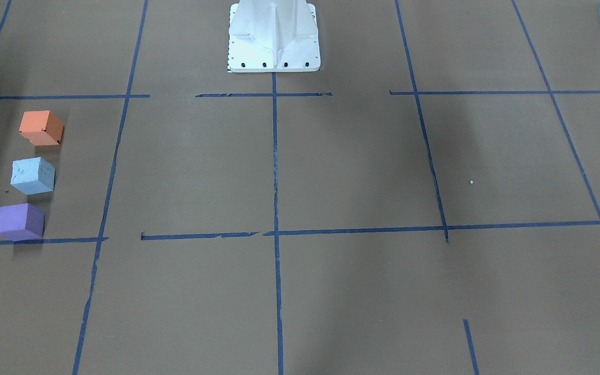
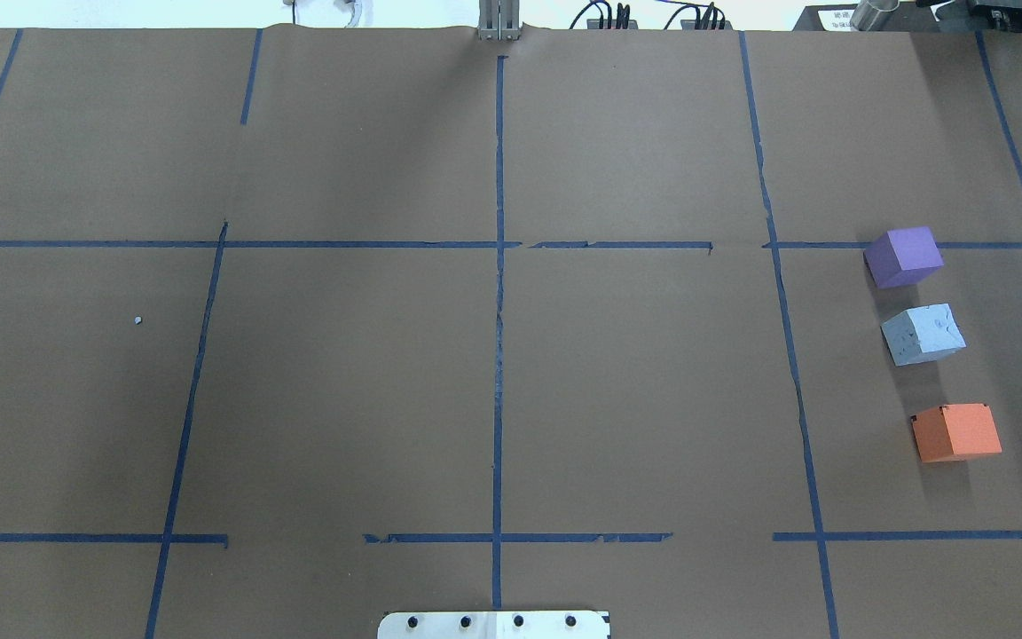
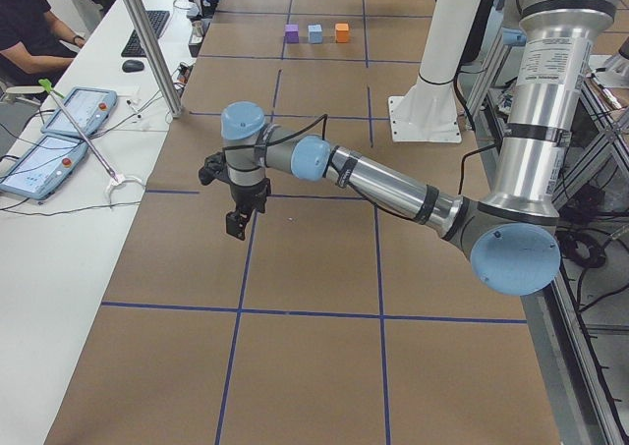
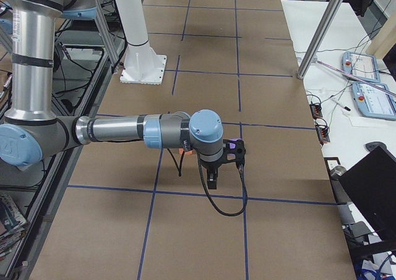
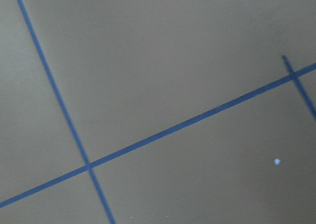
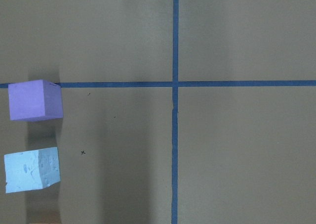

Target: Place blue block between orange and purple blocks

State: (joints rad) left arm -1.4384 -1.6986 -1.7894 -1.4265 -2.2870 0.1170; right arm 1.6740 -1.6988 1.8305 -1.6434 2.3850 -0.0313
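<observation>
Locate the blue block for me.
The blue block sits far right in the overhead view, on the robot's right side, between the purple block and the orange block, touching neither.

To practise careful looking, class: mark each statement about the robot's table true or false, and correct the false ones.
1. The blue block lies between the orange block and the purple block. True.
2. The three blocks are stacked in a tower. False: each rests on the table by itself, spaced apart in a row.
3. The purple block sits right by a blue tape line. True.
4. A gripper is holding the blue block. False: it stands free, with nothing touching it.
5. Of the three blocks, the orange one is nearest the robot's base. True.
</observation>
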